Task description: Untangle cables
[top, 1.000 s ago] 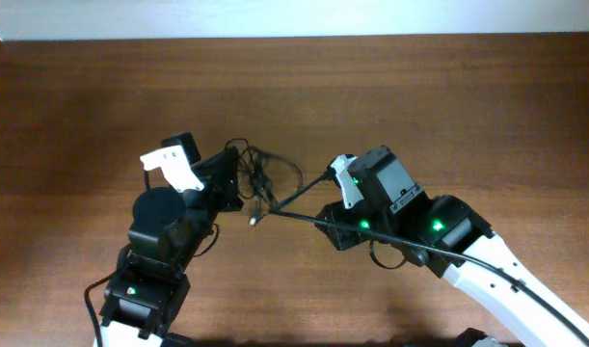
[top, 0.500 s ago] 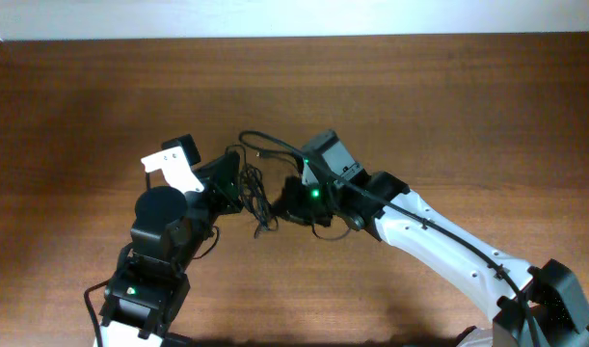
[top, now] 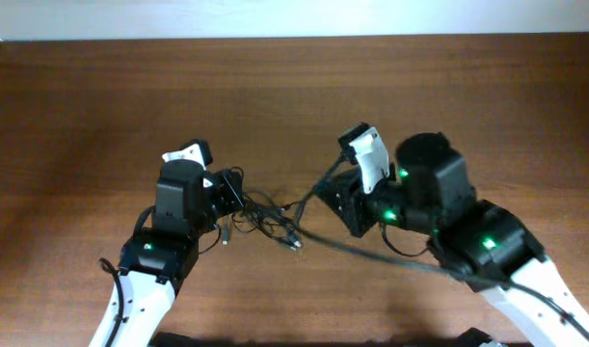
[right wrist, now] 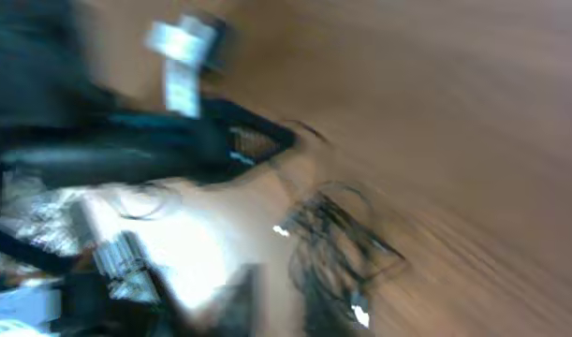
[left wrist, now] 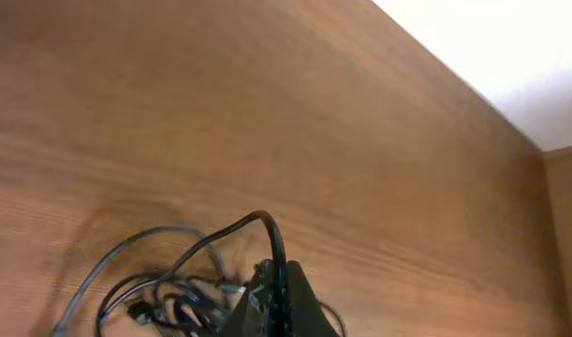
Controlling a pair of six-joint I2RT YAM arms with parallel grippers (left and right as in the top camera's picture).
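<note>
**Cables lying knotted between the two arms**

The cables (top: 260, 220) are lying in a loose knot on the counter (top: 101, 106), between the two end effectors and nearer the left one. The left end effector (top: 231, 190) is held well above the clump's left edge. In its wrist view the fingers (left wrist: 274, 301) are showing as one dark wedge, closed together. A strand is arching up out of the tip and looping back down into the tangle (left wrist: 173, 281), so it appears to be pinching the cables.

One thin strand is running up and right from the clump to the right end effector (top: 334, 193), which is moving high above the counter, to the clump's right. Its fingers are open, but I cannot tell whether wide or narrow. Overhead they are hidden under the wrist, and the right wrist view is badly blurred, showing the tangle (right wrist: 340, 234) only as a dark scribble on the wood.
</note>
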